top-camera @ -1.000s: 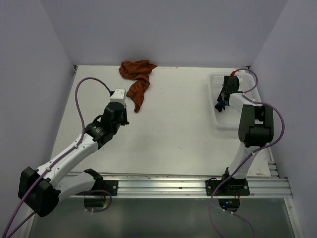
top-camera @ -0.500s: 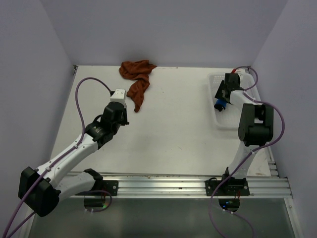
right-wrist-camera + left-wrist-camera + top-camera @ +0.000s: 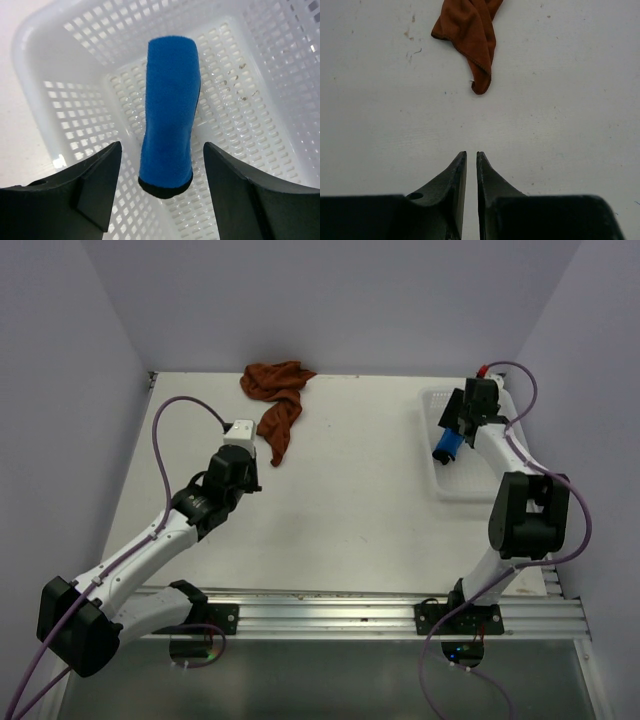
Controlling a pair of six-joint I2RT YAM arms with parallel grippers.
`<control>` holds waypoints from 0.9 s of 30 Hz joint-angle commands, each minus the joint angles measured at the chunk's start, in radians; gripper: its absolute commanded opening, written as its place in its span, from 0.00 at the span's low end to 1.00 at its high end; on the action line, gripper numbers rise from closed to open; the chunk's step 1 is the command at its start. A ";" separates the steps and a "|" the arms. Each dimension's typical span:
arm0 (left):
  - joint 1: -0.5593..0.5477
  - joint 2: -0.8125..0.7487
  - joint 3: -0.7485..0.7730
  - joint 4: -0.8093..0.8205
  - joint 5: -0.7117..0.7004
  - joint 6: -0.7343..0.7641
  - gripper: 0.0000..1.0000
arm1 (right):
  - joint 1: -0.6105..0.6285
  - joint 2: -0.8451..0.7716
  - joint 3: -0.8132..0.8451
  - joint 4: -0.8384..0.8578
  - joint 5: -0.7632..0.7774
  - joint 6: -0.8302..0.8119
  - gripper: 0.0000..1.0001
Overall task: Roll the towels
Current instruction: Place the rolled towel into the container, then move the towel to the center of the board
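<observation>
blue towel (image 3: 169, 115): rolled, lying in white mesh basket (image 3: 60, 85), stowed as finished
right gripper (image 3: 162, 192): jaws apart, straddling roll, no grip
rust-brown towel (image 3: 277, 400): crumpled at far table edge, unrolled
left gripper (image 3: 471, 165): nearly together, empty, pointed at rust-brown towel, likely next pickup

Two black-and-white arms (image 3: 150, 540) trail purple cables (image 3: 165, 420); black wedge fingers (image 3: 455, 180).
</observation>
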 commanded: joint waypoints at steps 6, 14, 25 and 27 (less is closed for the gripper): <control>0.018 -0.002 0.027 0.030 0.019 0.018 0.24 | 0.009 -0.196 -0.071 0.052 -0.099 -0.023 0.70; 0.021 0.030 0.053 0.037 0.045 -0.026 0.47 | 0.182 -0.302 -0.074 0.014 -0.044 -0.064 0.71; 0.024 0.315 0.236 0.079 0.090 -0.061 0.19 | 0.444 -0.413 -0.093 -0.074 -0.106 -0.083 0.70; 0.026 0.374 0.282 0.080 0.084 -0.066 0.20 | 0.504 -0.411 -0.082 -0.102 -0.110 -0.089 0.70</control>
